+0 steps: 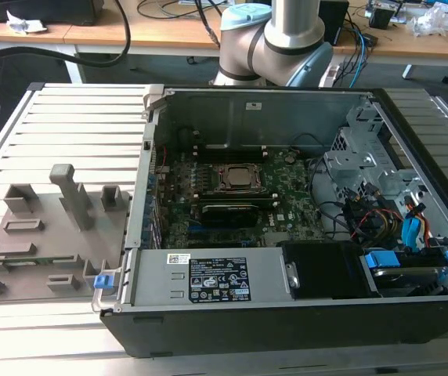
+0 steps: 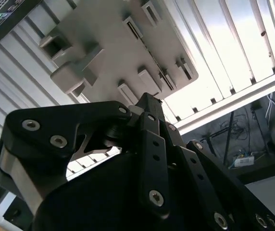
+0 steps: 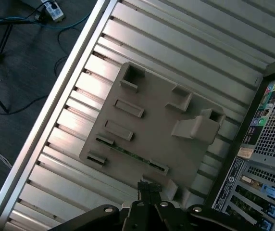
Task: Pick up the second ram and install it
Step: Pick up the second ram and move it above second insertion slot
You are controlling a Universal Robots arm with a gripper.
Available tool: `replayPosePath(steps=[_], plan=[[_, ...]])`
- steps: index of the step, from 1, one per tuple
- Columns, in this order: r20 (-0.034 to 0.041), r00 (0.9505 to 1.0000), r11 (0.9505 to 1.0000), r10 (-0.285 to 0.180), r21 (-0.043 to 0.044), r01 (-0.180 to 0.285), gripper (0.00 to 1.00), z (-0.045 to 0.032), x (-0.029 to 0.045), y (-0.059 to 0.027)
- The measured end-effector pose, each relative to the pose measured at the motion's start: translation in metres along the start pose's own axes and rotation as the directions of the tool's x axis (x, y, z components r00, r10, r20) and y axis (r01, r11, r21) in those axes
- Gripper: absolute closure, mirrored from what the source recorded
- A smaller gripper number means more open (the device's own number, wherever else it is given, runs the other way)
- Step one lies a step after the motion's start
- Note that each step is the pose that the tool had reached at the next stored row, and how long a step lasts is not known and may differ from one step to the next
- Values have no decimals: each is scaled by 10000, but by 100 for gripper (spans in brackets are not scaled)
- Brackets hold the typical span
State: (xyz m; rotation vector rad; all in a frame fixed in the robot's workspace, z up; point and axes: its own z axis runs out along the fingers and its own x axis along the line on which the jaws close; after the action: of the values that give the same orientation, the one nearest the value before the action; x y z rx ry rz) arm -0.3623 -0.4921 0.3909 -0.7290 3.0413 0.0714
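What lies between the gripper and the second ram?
In the first wrist view, a bare strip of gray holder tray separates the gripper from the second ram.

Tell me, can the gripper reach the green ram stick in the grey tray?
Probably yes. In the first wrist view the gripper hangs above the grey tray. The second ram lies in its slot there with nothing over it, so the way down looks free.

Workshop bench, desks behind

A ribbed metal table (image 1: 67,125) of pale slats lies under even, bright light. Wooden desks (image 1: 169,31) stand along the far side in the exterior view. Beside the table, the first wrist view shows a dark floor (image 3: 22,72) strewn with cables (image 3: 12,24).
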Motion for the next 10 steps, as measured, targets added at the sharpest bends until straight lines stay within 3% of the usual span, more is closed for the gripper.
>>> replayPosePath(steps=[5,10], plan=[[-28,9975,9975,-700,-18,700,89,0,0,0],[-66,9853,9853,-1710,-47,1709,89,0,0,0]])
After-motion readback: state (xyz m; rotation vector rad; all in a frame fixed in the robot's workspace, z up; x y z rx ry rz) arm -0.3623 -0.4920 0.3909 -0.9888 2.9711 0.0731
